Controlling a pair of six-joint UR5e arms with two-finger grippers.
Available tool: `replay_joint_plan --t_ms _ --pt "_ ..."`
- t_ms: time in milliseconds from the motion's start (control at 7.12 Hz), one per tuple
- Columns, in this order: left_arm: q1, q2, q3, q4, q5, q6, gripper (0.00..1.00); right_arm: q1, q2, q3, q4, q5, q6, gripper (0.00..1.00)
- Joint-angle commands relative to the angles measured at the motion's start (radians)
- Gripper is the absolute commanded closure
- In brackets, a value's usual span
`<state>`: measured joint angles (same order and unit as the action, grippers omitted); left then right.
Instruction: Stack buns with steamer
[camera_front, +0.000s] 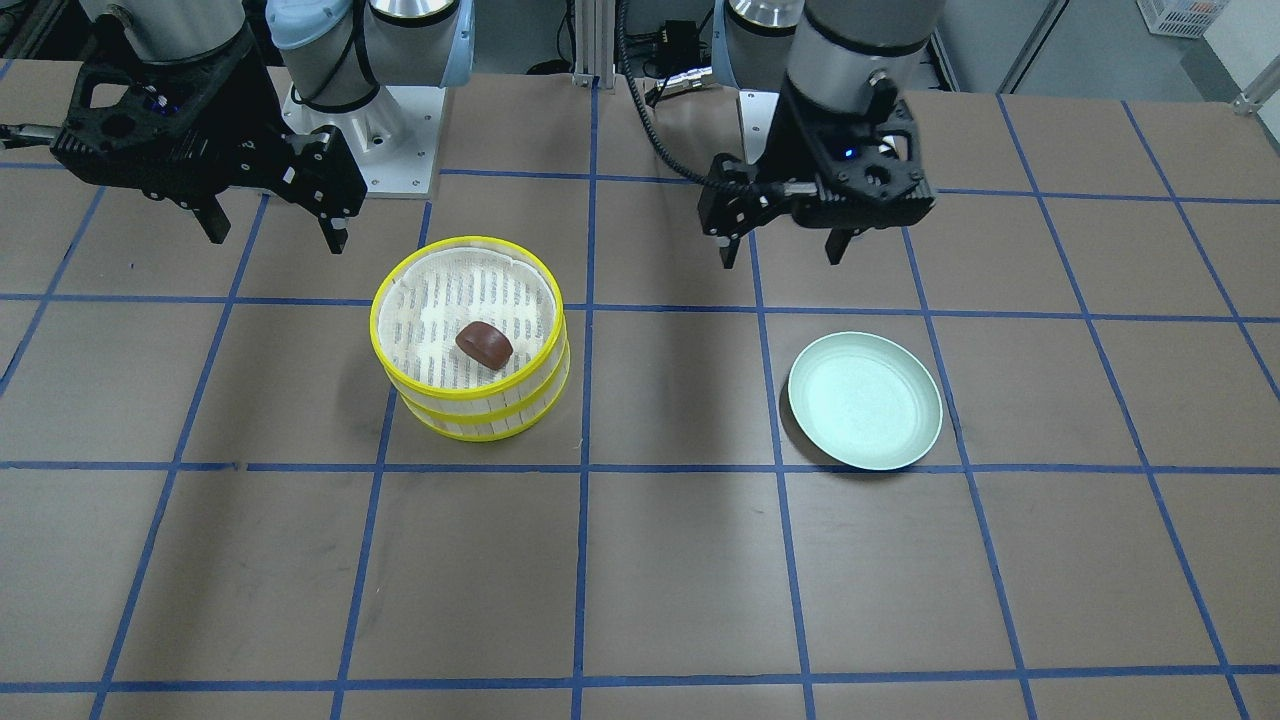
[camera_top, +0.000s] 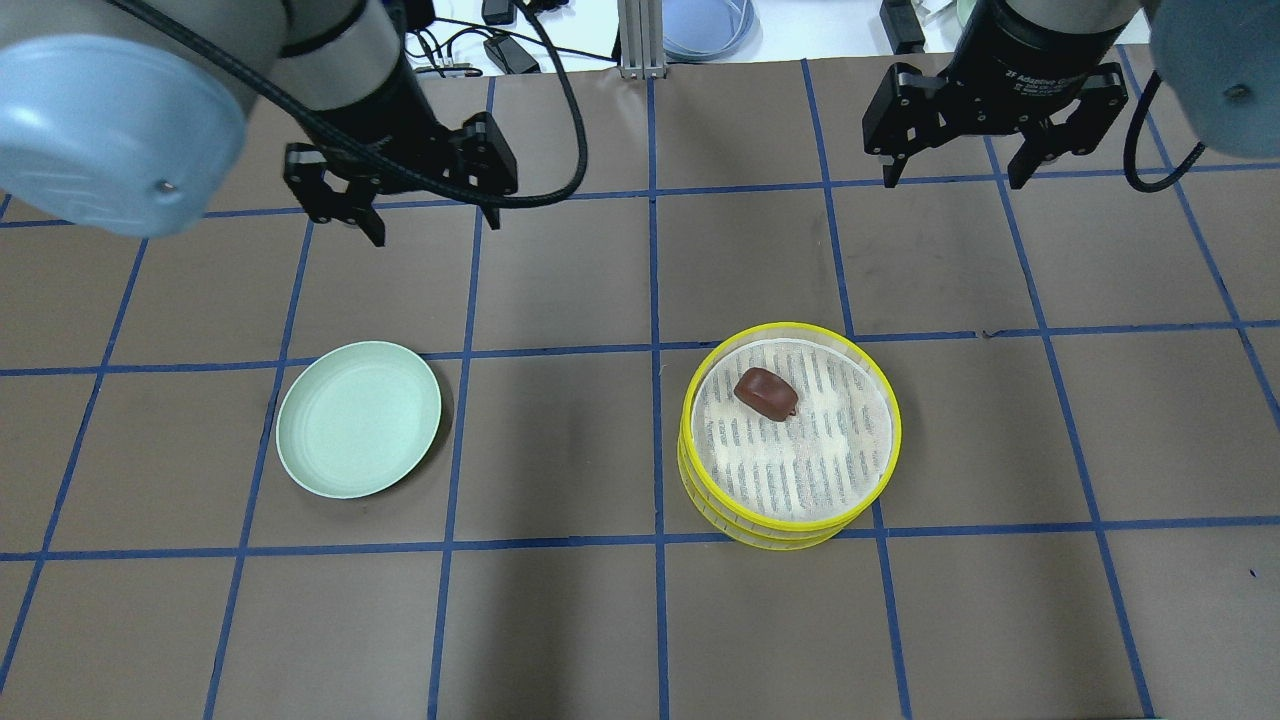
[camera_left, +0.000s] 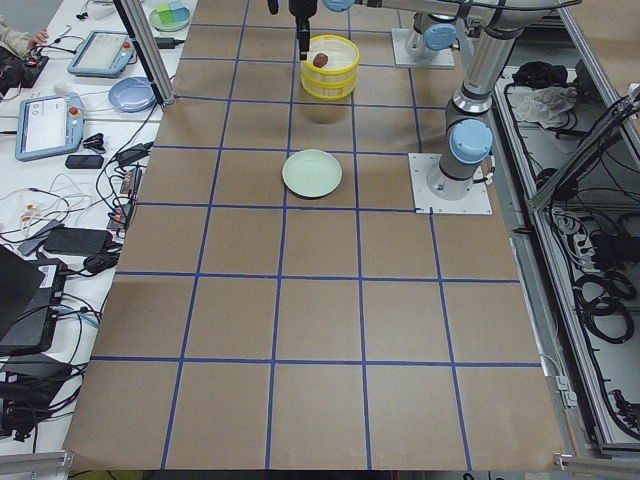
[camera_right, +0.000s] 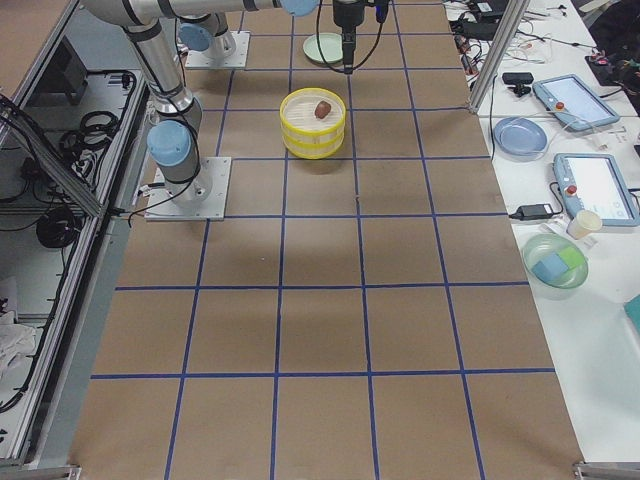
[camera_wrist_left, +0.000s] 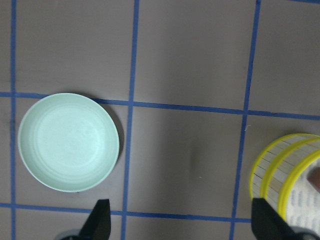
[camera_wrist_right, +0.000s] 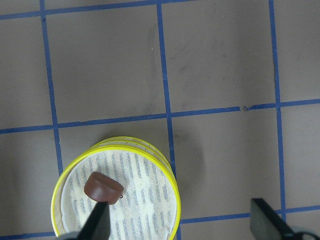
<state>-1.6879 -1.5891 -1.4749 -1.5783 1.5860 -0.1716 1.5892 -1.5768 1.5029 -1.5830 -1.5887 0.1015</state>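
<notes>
Steamer (camera_front: 480, 412): two yellow-rimmed tiers, stacked, standing on the bench (camera_front: 640, 580) on the robot's right side. One dark reddish-brown bun (camera_front: 484, 344) lies on the slatted floor of the top tier, off centre. Mint-green plate (camera_front: 865, 400) sits on the robot's left side, well apart from the steamer. Left gripper (camera_front: 781, 258) hangs above the bench near the plate, jaws spread apart, gripping nothing. Right gripper (camera_front: 277, 243) hangs near the steamer, jaws likewise spread.

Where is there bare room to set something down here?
Bare table lies between the green plate and the yellow steamer, and across the side away from the robot. The plate is empty; the steamer holds a brown bun.
</notes>
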Motion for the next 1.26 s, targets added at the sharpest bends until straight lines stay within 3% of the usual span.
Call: replay_joint_plan --t_ms 0,281,1123 --pt "0.065 0.052 0.033 -0.032 0.042 0.109 0.0 0.0 0.0 0.002 0.0 0.0 -0.002 0.0" --pt "0.158 0.049 0.015 -0.029 -0.086 0.13 0.0 0.0 0.0 0.002 0.0 0.0 -0.002 0.0" --pt "0.175 0.054 -0.021 -0.04 -0.083 0.147 0.0 0.0 0.0 0.026 -0.003 0.0 0.0 0.0"
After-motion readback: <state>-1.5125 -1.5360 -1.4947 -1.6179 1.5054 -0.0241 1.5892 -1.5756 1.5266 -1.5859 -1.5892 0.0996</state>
